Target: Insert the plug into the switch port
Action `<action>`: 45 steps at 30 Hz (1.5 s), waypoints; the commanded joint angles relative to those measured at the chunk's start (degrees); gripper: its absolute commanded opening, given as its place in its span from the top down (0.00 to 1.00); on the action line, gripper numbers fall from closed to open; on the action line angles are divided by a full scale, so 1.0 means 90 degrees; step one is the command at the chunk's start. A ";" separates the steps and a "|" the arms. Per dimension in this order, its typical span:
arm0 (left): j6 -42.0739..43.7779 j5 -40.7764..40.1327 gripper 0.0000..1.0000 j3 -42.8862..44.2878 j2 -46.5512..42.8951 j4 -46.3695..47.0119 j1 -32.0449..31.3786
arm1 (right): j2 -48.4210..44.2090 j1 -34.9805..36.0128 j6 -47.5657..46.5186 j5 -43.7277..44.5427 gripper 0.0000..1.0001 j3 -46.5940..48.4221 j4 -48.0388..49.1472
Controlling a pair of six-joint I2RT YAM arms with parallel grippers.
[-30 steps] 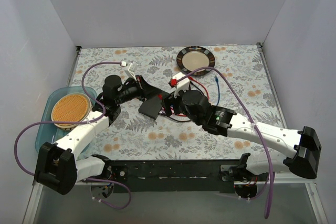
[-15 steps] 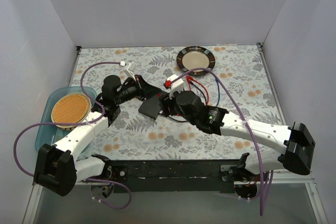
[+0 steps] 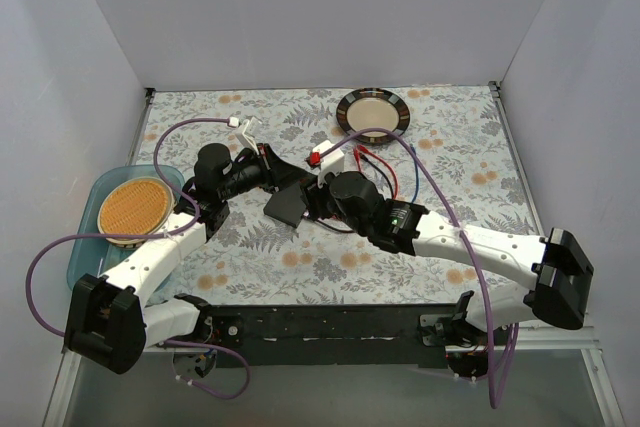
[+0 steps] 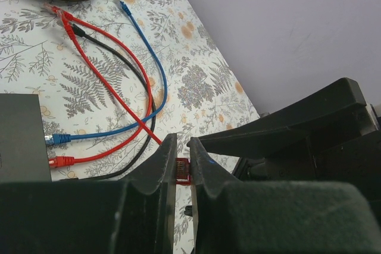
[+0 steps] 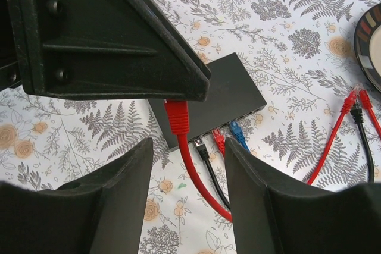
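Note:
A red plug (image 5: 177, 117) on a red cable is pinched in my left gripper (image 4: 181, 169), which is shut on it and holds it high above the flat black switch (image 5: 229, 90). The switch port row (image 5: 250, 115) runs along the edge facing my right wrist camera; a black plug (image 5: 199, 145), a red plug (image 5: 218, 139) and a blue plug (image 5: 236, 129) sit in it. My right gripper (image 5: 187, 176) stands open, its fingers either side of the hanging red cable without touching it. In the top view both grippers meet over the switch (image 3: 285, 205).
A dark-rimmed round plate (image 3: 372, 110) lies at the back. Loose red, black and blue cables (image 4: 128, 69) trail from the switch toward the plate. A blue tray with an orange disc (image 3: 133, 209) sits at the left edge.
My right arm has slid left toward the left gripper and its jaws have narrowed around the red cable. The left gripper has stayed shut on the plug in the same place.

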 commanded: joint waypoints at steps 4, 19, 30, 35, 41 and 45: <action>0.0094 -0.0078 1.00 0.0074 -0.0182 0.0046 -0.0027 | 0.0135 -0.0012 -0.0042 0.0151 0.47 0.0319 0.0375; 0.0172 -0.0137 1.00 0.0094 -0.0202 -0.0061 -0.0027 | 0.0320 -0.0012 -0.0032 0.0219 0.99 0.0368 0.0454; 0.0367 -0.0692 0.02 0.0162 -0.0250 -0.0510 -0.0017 | 0.0183 -0.0022 -0.0090 0.0268 0.99 0.0182 0.0317; 0.0649 -0.1367 0.02 0.0269 -0.0299 -0.1095 0.0002 | 0.0154 -0.0110 -0.0372 0.0229 0.99 0.0085 0.0083; 0.0982 -0.1934 0.02 0.0289 -0.0260 -0.1536 0.0333 | 0.0115 -0.0704 -0.1115 -0.0648 0.99 -0.0325 -0.0093; 0.1031 -0.1837 0.02 0.0202 -0.0124 -0.1731 0.0655 | 0.0475 -0.1504 -0.1457 -0.1742 0.99 -0.0190 -0.0668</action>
